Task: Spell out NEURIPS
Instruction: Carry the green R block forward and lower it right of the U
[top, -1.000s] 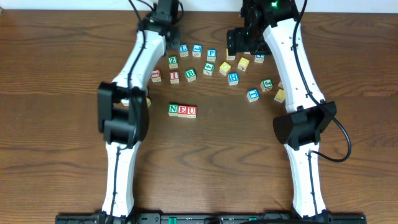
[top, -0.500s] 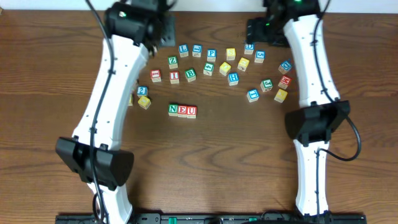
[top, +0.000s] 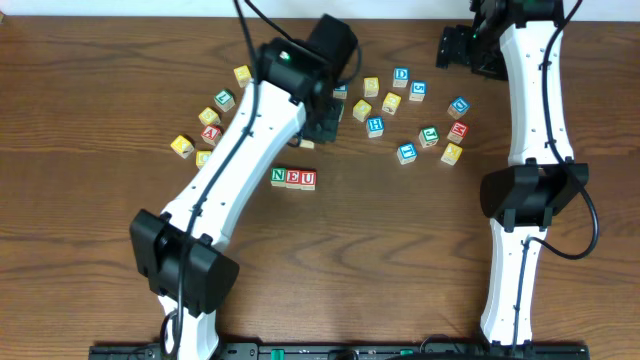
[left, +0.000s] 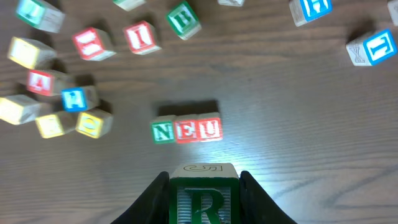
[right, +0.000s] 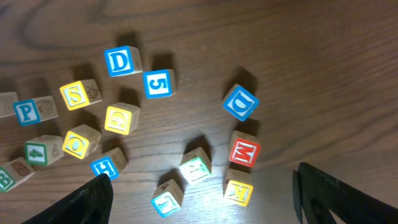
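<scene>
Overhead, the worktop (top: 80, 250) carried everything; the left arm (top: 240, 160) reached diagonally across it and hid its own hand, while the right arm (top: 535, 110) stood at the far right edge, probably to leave the middle free.

Left wrist view gave what overhead could not: the left hand (left: 203, 186) was narrowed onto the R cube (left: 203, 204), a finger pressed on each side, the green-bordered face toward the camera; whether the cube hung clear of the wood was hard to judge. Just ahead of that hand lay the N-E-U row (left: 186, 130), three cubes touching in a line; the R was likely held there to go beside the U. Further ahead, to the hand's left, sat the red I cube (left: 142, 36).

Right wrist view showed the right hand (right: 205, 202) spread wide and empty above loose cubes; out past the finger on that view's left lay the blue P cube (right: 28, 111) and the yellow S cube (right: 79, 93), neither yet in the row; overhead, those letters were too small to read well.
</scene>
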